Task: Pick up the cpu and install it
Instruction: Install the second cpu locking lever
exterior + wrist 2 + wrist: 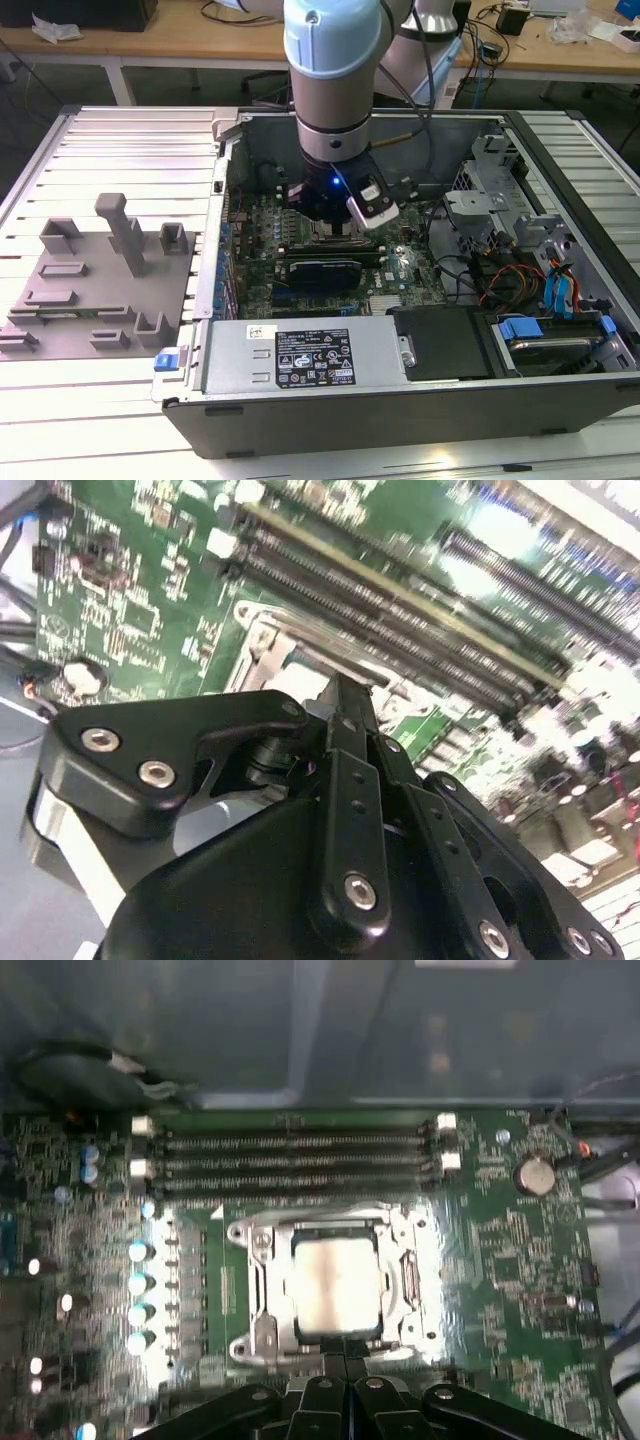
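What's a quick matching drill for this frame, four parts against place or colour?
Things:
1. cpu
2. coin cell battery
3. fixture plate
4. power supply

Descriptions:
A. Grey, on the slatted table, at the exterior view's left of the computer case
B. Round and silver, on the green motherboard
C. Labelled metal box along the case wall nearest the exterior camera
D. Pale silver square lying in the socket frame, with the gripper at its edge

Pairs: 1-D, 2-B, 3-A, 4-C

pale cpu [338,1282] flat in the motherboard socket [262,1290], claw [345,1372] just beside
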You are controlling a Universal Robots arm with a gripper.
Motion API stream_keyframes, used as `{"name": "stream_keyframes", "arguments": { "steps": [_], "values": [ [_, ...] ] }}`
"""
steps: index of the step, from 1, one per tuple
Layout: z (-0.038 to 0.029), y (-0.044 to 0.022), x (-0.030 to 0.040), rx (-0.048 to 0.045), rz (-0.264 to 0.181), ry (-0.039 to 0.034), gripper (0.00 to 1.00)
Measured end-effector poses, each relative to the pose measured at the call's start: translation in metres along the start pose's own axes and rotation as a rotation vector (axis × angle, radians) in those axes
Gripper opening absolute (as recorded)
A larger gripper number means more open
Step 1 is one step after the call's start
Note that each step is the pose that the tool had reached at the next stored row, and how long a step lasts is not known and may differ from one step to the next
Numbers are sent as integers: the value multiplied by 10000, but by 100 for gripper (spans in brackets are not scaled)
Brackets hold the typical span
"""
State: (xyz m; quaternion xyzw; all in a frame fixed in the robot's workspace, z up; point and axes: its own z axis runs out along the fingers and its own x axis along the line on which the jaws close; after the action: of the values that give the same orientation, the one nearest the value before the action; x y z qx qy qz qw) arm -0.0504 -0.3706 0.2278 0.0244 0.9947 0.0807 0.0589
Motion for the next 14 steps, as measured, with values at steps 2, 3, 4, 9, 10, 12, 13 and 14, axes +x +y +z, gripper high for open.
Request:
{"name": "stream_keyframes", "arguments": {
  "steps": [2, 3, 4, 9, 10, 12, 13, 14],
  "values": [
    [15, 91, 4, 5, -1, -1, 11],
    [20, 119, 0, 7, -1, -1, 11],
    [22, 127, -7, 7, -3, 1, 11],
    [1, 144, -48, 13, 0, 4, 11],
    [-12, 146, -50, 20, -1, 4, 11],
    [-36, 151, -55, 42, -4, 4, 11],
    [-37, 151, -56, 58, -8, 1, 11],
    [-38, 151, -56, 62, -9, 2, 11]
  ]
}}
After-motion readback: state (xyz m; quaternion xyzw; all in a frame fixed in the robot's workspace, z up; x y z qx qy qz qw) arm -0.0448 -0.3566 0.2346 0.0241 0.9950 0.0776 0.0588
